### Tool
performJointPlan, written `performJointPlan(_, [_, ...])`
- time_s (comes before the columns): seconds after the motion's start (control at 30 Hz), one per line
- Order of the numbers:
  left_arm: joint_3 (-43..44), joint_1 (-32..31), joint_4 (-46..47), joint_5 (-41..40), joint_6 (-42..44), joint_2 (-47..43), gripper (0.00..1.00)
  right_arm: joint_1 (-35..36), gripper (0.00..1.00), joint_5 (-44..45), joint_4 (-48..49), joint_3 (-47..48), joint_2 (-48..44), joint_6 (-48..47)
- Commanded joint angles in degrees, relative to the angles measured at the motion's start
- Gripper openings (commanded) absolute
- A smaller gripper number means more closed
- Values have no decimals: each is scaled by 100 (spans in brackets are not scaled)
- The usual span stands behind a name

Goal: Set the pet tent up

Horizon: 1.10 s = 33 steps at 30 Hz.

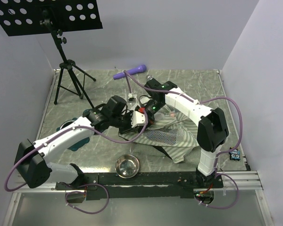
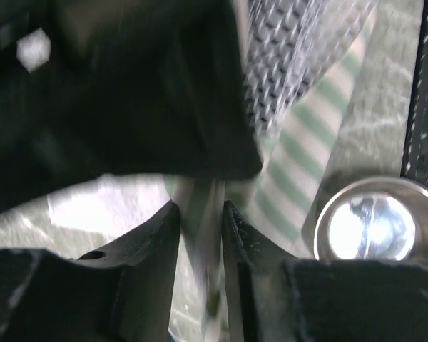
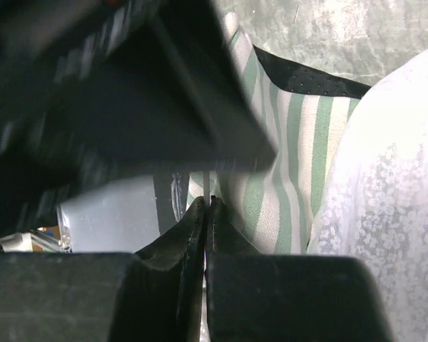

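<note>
The pet tent (image 1: 167,137) lies collapsed at the table's middle, with green-and-white stripes and white mesh showing. My left gripper (image 1: 134,123) is at its left edge. In the left wrist view the left gripper (image 2: 200,210) is closing on a thin, blurred pole, with striped tent fabric (image 2: 299,164) beyond it. My right gripper (image 1: 148,113) sits just beyond it, over the tent's far edge. In the right wrist view the right gripper (image 3: 207,203) is pinched on a thin pole (image 3: 212,184), beside striped fabric (image 3: 285,157), white mesh (image 3: 392,214) and dark lining (image 3: 307,78). No cushion mat shows.
A steel bowl (image 1: 127,165) sits near the front edge and shows in the left wrist view (image 2: 371,228). A teal holder (image 1: 68,128) lies partly under the left arm. A music stand (image 1: 66,66) stands back left, with a purple tool (image 1: 130,71) at the back. A small blue item (image 1: 234,154) lies front right.
</note>
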Motion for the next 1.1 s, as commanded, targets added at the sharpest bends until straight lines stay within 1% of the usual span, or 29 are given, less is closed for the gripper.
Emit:
performJointPlan(0.0, [271, -233, 388, 128, -113, 172, 29, 49, 0, 35, 133, 166, -176, 394])
performJointPlan(0.07, [253, -242, 415, 137, -104, 242, 22, 49, 0, 18, 178, 140, -211, 421])
performJointPlan(0.13, [244, -251, 424, 119, -113, 260, 18, 31, 0, -26, 195, 114, -238, 473])
performJointPlan(0.17, [227, -242, 398, 102, -96, 252, 12, 31, 0, -44, 213, 87, -255, 482])
performJointPlan(0.2, [209, -250, 354, 110, -69, 252, 1, 22, 0, -44, 248, 52, -273, 491])
performJointPlan(0.33, [69, -215, 204, 40, -34, 85, 1, -74, 0, 96, -32, -27, -255, 220])
performJointPlan(0.47, [-133, 100, 134, 128, 63, -205, 1, -425, 18, 404, -331, -378, -343, -272])
performJointPlan(0.5, [-177, 153, 90, 128, 106, -249, 1, -487, 21, 474, -375, -457, -361, -361])
performJointPlan(0.57, [-212, 259, 46, 93, 142, -311, 1, -566, 21, 580, -429, -580, -413, -510])
performJointPlan(0.6, [-239, 311, 28, 119, 142, -337, 1, -575, 21, 615, -403, -633, -431, -537])
performJointPlan(0.63, [-248, 347, 11, 145, 159, -346, 1, -567, 17, 615, -341, -642, -449, -502])
performJointPlan(0.67, [-239, 347, 46, 154, 159, -346, 1, -558, 9, 563, -280, -616, -431, -406])
performJointPlan(0.7, [-239, 347, 89, 206, 133, -346, 1, -523, 3, 493, -262, -512, -379, -327])
performJointPlan(0.73, [-213, 347, 116, 224, 116, -329, 1, -479, 0, 431, -244, -415, -335, -257])
performJointPlan(0.77, [-178, 347, 125, 259, 116, -285, 1, -427, 0, 300, -235, -309, -291, -195])
performJointPlan(0.8, [-143, 338, 99, 294, 81, -258, 1, -417, 8, 168, -166, -239, -273, -55])
performJointPlan(0.87, [-90, 347, 11, 286, 124, -223, 1, -452, 42, 9, -69, -37, -308, 104])
performJointPlan(0.9, [-142, 364, -15, 277, 150, -267, 1, -522, 55, -52, -51, 42, -343, 130])
performJointPlan(0.97, [-291, 478, -68, 286, 282, -415, 1, -802, 76, -114, 28, 183, -466, 245])
performJointPlan(1.0, [-379, 566, -68, 260, 326, -486, 1, -935, 82, -123, -85, 314, -501, 201])
performJointPlan(1.07, [-520, 794, -138, 329, 475, -635, 1, -1224, 86, -167, -348, 482, -554, 96])
